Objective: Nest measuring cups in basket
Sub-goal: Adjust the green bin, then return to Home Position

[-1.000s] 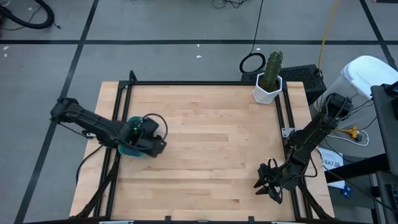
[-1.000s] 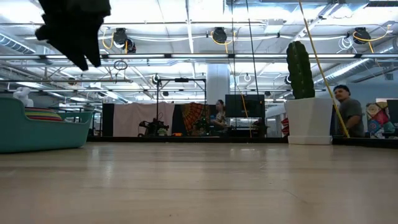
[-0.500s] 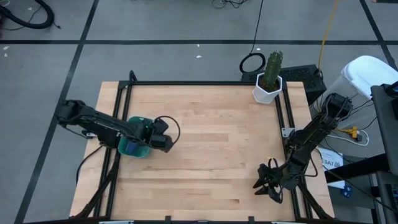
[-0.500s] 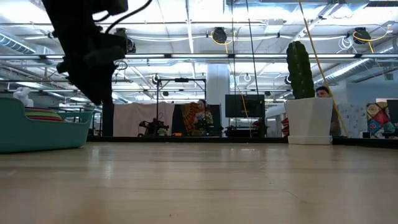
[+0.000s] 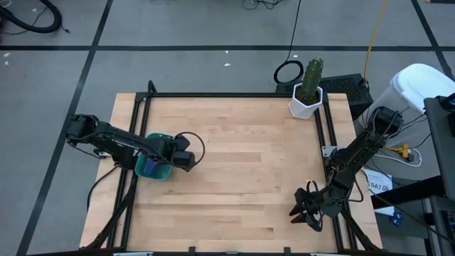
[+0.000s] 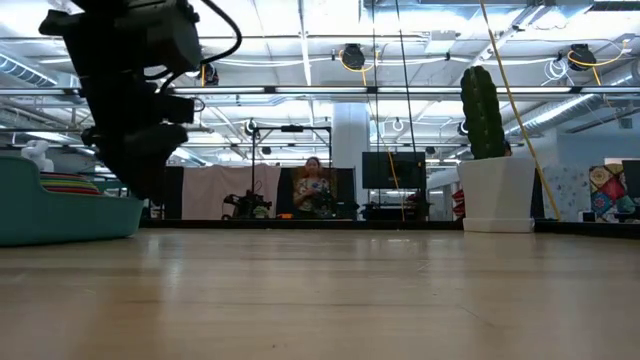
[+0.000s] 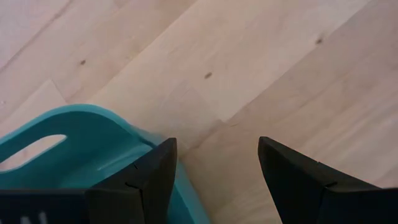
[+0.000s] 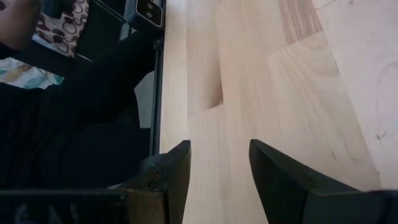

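The teal basket (image 5: pixel 146 171) stands on its base near the table's left edge. The measuring cups (image 6: pixel 70 183) sit stacked inside it; only their coloured rims show above its wall (image 6: pixel 60 215), so I cannot tell single cups apart. My left gripper (image 5: pixel 183 159) hangs open just right of the basket, over bare wood. In the left wrist view the gripper (image 7: pixel 214 168) has the basket's rim (image 7: pixel 81 124) beside one finger. My right gripper (image 5: pixel 302 210) waits open near the table's near right corner, over bare wood (image 8: pixel 221 168).
A white pot with a cactus (image 5: pixel 307 99) stands at the far right corner. A black frame rail (image 5: pixel 227 94) runs around the table. The wood between basket and pot is bare (image 5: pixel 249 156). A person (image 6: pixel 312 190) shows in the room far behind the table.
My left gripper has come lower. The basket and the cups have stayed where they were.
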### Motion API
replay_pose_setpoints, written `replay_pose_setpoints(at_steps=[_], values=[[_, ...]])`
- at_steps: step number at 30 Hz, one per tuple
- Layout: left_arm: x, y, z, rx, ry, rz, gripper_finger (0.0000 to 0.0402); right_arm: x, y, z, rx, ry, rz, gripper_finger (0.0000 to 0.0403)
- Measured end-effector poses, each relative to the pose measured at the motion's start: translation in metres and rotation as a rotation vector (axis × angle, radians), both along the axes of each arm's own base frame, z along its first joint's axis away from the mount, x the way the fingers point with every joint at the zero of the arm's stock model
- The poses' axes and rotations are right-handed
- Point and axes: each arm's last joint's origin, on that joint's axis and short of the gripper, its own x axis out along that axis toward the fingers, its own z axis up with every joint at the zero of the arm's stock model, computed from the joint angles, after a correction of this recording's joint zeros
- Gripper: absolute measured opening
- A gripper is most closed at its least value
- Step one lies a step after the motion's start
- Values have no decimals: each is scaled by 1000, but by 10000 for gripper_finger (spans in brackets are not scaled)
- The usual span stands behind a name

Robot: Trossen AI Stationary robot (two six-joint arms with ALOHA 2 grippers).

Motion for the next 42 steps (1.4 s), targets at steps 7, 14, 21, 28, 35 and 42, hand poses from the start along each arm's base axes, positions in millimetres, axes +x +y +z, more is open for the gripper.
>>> replay_pose_setpoints(at_steps=[7,14,21,28,35,42], values=[[-3,0,-4,4,16,0,230,0,0,0,16,6,-11,155],[-5,1,-4,17,38,-2,230,0,0,0,22,9,-15,155],[-16,3,-4,46,141,11,230,0,0,1,25,7,-15,155],[-18,2,-4,48,156,12,230,1,2,3,48,-8,-15,155],[-18,-1,-4,51,163,-2,230,1,2,3,43,-9,-12,155],[-5,-10,15,96,102,-100,230,2,0,3,-34,-72,-8,155]])
